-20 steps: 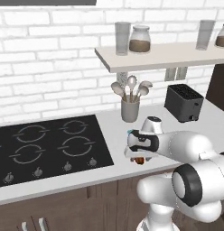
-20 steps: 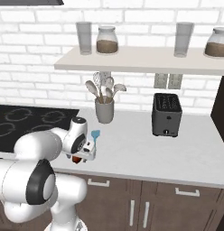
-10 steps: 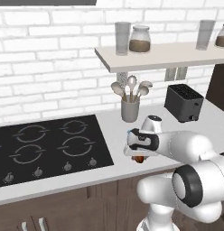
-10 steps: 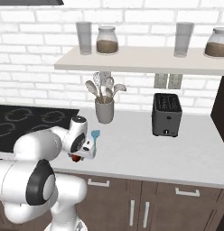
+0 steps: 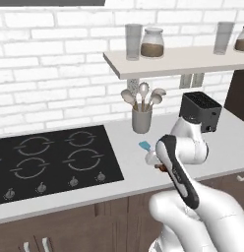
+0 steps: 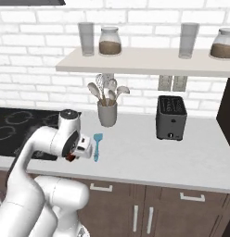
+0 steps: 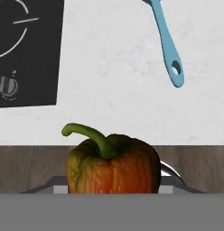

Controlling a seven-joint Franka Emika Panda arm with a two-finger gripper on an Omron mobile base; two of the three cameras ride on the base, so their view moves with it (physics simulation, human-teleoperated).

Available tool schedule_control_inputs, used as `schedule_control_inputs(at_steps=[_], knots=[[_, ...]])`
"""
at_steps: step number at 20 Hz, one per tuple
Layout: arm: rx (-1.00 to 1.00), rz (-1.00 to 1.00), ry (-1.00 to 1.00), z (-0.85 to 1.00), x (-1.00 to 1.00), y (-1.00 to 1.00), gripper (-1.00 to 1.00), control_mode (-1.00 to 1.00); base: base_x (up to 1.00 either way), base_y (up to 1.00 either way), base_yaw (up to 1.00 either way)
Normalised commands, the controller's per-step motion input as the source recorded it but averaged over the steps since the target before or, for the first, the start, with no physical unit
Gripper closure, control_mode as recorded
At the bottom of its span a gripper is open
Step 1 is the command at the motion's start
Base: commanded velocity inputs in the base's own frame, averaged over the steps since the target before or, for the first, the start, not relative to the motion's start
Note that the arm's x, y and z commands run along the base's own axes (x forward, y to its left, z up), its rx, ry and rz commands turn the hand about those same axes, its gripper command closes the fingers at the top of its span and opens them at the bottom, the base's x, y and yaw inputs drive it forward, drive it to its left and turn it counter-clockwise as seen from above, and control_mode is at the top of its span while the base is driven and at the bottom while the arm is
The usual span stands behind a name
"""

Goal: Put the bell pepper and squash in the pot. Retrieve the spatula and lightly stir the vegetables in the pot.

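Note:
An orange-red bell pepper (image 7: 113,164) with a curved green stem sits between the jaws in the hand view, and my gripper (image 5: 158,165) is shut on it near the counter's front edge. In the base views the bell pepper (image 6: 69,158) shows as a small red patch under the hand. The blue spatula (image 6: 97,146) lies flat on the white counter just beyond the gripper, apart from it, and in the hand view the spatula (image 7: 165,45) has its handle end with the hole toward the pepper. The pot and the squash are out of view.
A grey utensil cup (image 5: 141,120) of metal spoons stands by the wall behind the spatula. A dark toaster (image 6: 171,118) is to the right, a black cooktop (image 5: 50,160) to the left. A shelf (image 6: 149,67) with jars and glasses hangs above.
The jaws have closed from wide open onto the bell pepper. The arm has clearly changed its pose, and the spatula lies where it was.

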Motion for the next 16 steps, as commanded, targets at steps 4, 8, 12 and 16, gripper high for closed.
schedule_control_inputs(at_steps=[4, 8, 12, 16], knots=[[0.0, 0.0, -0.09, 1.0, -0.94, -0.12, 1.0, -1.0, 0.0, 0.0, 0.0], [0.0, -0.01, -0.03, 1.0, -0.39, -0.14, 1.0, -1.0, 0.0, 0.0, 0.0], [-0.06, -0.06, 0.0, 1.0, -0.25, -0.07, 1.0, -1.0, 0.0, 0.0, 0.0], [-0.12, -0.07, 0.0, 0.88, -0.16, 0.0, 1.0, -1.0, 0.0, 0.0, 0.0]])
